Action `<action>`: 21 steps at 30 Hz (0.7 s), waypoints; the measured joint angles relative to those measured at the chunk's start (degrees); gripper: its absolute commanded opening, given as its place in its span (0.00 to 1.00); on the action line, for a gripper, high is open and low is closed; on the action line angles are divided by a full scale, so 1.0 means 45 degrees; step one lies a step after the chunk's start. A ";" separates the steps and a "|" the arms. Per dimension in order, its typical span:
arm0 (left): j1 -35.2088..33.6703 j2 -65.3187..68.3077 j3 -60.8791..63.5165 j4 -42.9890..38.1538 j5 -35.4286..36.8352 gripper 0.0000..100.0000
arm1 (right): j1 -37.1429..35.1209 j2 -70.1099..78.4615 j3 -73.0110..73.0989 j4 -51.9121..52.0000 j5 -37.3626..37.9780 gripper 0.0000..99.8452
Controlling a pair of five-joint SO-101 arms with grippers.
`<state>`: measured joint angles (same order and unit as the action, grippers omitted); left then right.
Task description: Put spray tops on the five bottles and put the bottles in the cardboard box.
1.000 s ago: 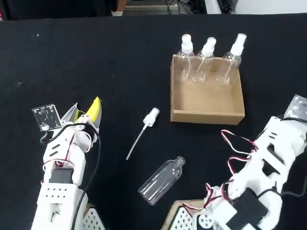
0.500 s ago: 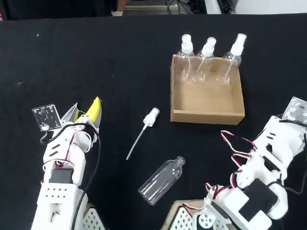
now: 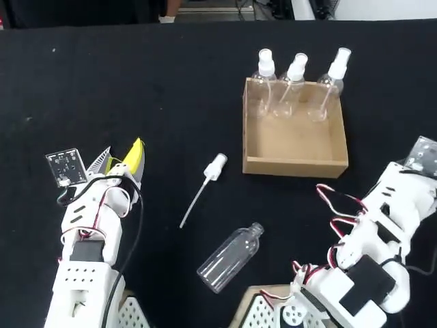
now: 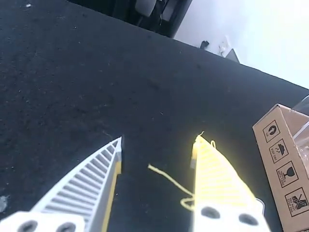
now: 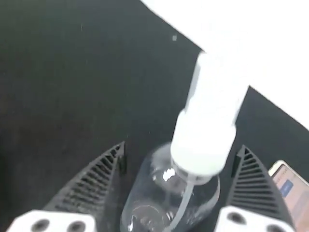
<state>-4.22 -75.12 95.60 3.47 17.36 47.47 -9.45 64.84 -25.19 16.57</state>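
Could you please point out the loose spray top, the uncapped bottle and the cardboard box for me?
loose spray top (image 3: 216, 167), high view, on its white head.
uncapped bottle (image 3: 229, 260), high view, middle of its clear body.
cardboard box (image 3: 295, 166), high view, on its outer front wall.

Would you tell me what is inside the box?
In the box, three bottles with spray tops stand along the far wall; the remaining floor looks bare. The near wall hides a strip of floor.

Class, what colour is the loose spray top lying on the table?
White spray top, high view.
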 measured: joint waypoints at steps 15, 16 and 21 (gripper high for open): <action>0.0000 0.0000 0.0000 0.0000 -0.0176 0.23 | 0.0000 0.0098 -0.0078 0.0000 0.0000 0.29; 0.0000 0.0000 0.0000 0.0000 -0.0371 0.23 | 0.0000 0.0098 -0.0078 0.0000 0.0000 0.29; 0.0000 0.0000 0.0000 0.0000 -0.0606 0.23 | 0.0000 0.0098 -0.0078 0.0000 0.0000 0.29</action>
<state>-4.22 -75.12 95.60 3.47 14.64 47.47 -9.01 64.48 -25.19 16.57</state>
